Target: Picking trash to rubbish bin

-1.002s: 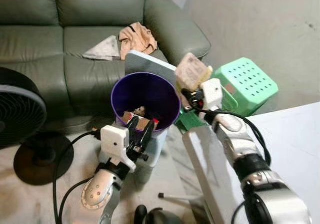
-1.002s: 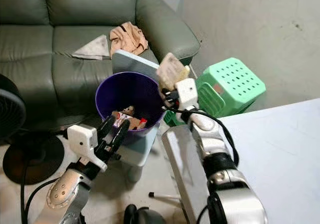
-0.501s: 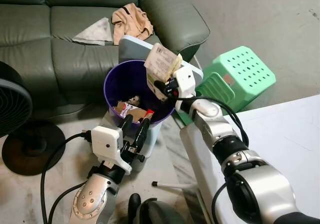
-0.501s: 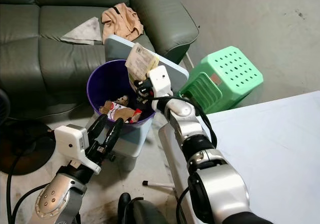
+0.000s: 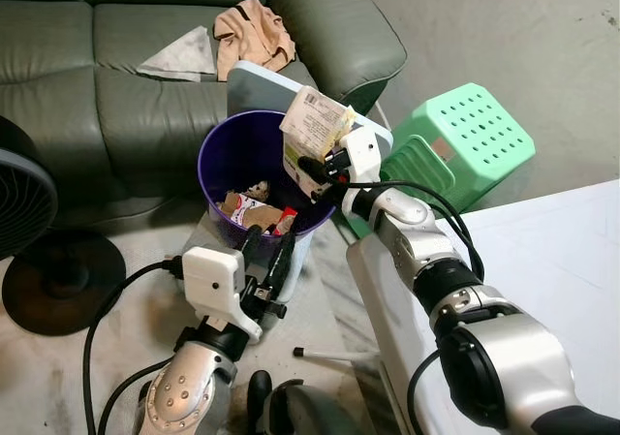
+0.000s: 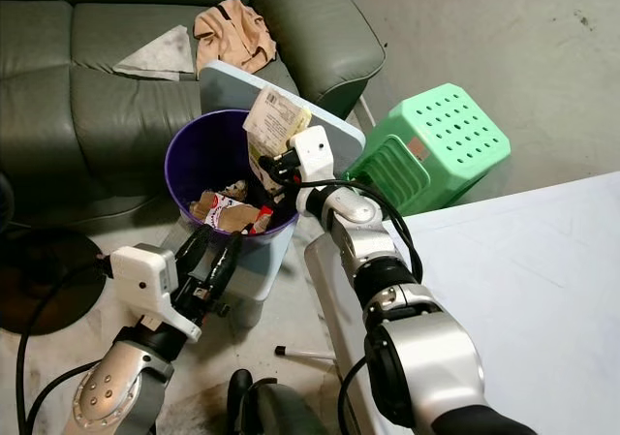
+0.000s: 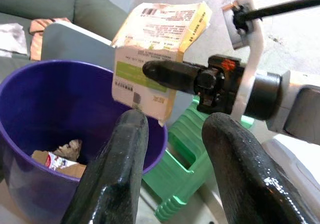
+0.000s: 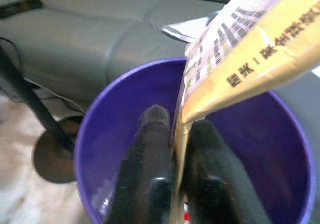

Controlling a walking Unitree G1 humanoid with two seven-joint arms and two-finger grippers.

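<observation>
A purple rubbish bin (image 5: 225, 152) stands on a pale stool in front of the sofa, with wrappers and scraps (image 5: 254, 212) lying in its bottom. My right gripper (image 5: 308, 170) is shut on a flattened yellow carton (image 5: 314, 125), holding it over the bin's right rim. In the right wrist view the carton (image 8: 250, 59) sits pinched between the two black fingers (image 8: 150, 149) above the bin's purple inside (image 8: 120, 129). My left gripper (image 5: 268, 257) is open and empty, close to the bin's near side; its fingers (image 7: 117, 179) frame the bin and carton.
A green plastic stool (image 5: 465, 149) lies tipped to the right of the bin. The green sofa (image 5: 97, 86) behind carries a crumpled cloth (image 5: 250, 30) and a grey paper. A black fan (image 5: 29, 212) stands at left. A white table (image 5: 542, 280) fills the right foreground.
My right gripper has lowered the carton slightly over the bin's rim. The view has shifted a little; the left gripper stays beside the bin.
</observation>
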